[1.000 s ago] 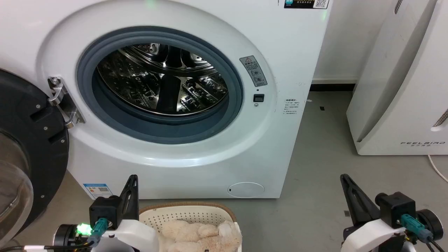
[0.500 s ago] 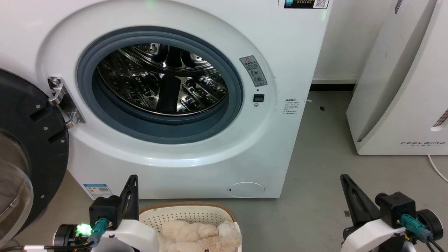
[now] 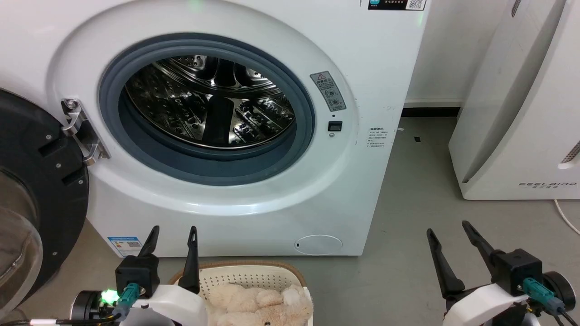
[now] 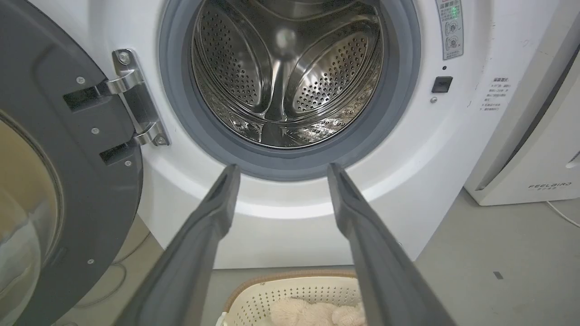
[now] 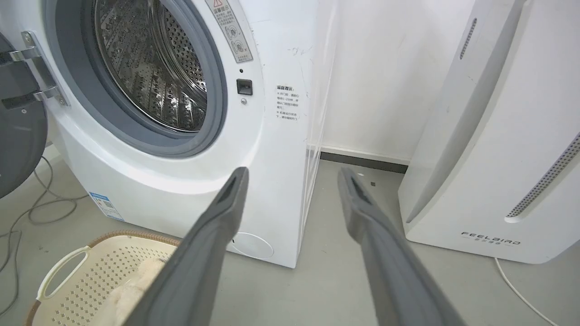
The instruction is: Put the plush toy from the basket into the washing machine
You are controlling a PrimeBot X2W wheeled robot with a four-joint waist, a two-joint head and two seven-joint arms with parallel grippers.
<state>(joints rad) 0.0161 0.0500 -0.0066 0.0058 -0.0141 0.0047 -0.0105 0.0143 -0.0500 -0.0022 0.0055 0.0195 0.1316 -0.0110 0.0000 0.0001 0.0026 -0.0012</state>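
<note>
The cream plush toy point(image 3: 260, 305) lies in the perforated basket point(image 3: 247, 274) on the floor in front of the white washing machine point(image 3: 235, 213). The machine's round porthole is open, showing the steel drum point(image 3: 210, 102), and its black-framed door point(image 3: 41, 190) is swung out to the left. My left gripper point(image 3: 173, 231) is open at the basket's left rim, fingers pointing forward, empty. My right gripper point(image 3: 446, 227) is open over the floor to the right of the basket, also empty. In the left wrist view the plush toy point(image 4: 312, 312) and basket point(image 4: 281, 290) sit below the fingers point(image 4: 217, 203).
A white FEELBIRD appliance point(image 3: 521, 113) stands at the right against the wall, with a cable point(image 3: 566, 217) on the floor beside it. Grey floor point(image 3: 408, 203) lies between it and the washer. Cables point(image 5: 41, 208) lie on the floor left of the washer.
Both grippers have opened: each showed its fingers together before and now shows them spread apart. The plush toy, basket and washer have not moved.
</note>
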